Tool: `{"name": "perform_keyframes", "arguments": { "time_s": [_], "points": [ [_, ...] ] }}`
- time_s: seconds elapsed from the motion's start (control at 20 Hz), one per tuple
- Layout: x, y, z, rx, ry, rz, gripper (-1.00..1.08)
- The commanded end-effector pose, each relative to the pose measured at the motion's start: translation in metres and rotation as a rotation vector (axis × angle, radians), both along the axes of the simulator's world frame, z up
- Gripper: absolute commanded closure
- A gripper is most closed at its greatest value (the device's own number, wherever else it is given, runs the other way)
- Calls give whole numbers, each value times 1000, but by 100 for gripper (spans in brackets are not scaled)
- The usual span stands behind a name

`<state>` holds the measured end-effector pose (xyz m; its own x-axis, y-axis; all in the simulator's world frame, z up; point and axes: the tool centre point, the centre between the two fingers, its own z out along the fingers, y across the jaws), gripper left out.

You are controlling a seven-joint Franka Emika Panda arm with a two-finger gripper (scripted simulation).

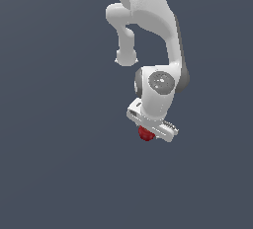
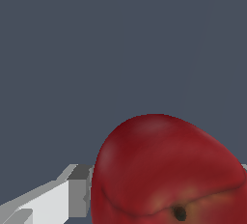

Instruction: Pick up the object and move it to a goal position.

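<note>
The object is a glossy dark-red apple (image 1: 145,133) with a dimpled top. In the exterior view it sits just under the white hand of my gripper (image 1: 149,128), partly covered by it. In the wrist view the apple (image 2: 164,170) fills the space between the jaws. One white finger (image 2: 72,199) presses against its side, and only a sliver of the other finger shows at the frame's edge. The gripper is shut on the apple. The fingertips are hidden in the exterior view.
The white arm (image 1: 158,35) reaches down from the top of the exterior view. A plain dark grey-blue surface (image 1: 59,149) lies all around, with no other objects and no goal marker in view.
</note>
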<state>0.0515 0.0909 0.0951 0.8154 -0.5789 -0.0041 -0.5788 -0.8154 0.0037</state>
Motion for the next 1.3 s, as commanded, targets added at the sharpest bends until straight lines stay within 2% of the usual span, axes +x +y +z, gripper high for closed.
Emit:
{"name": "perform_keyframes", "arguments": {
  "time_s": [0.0, 1.25],
  "points": [
    [-3, 6, 23, 1, -4, 0, 108],
    [-49, 84, 306, 0, -5, -1, 108]
  ]
}}
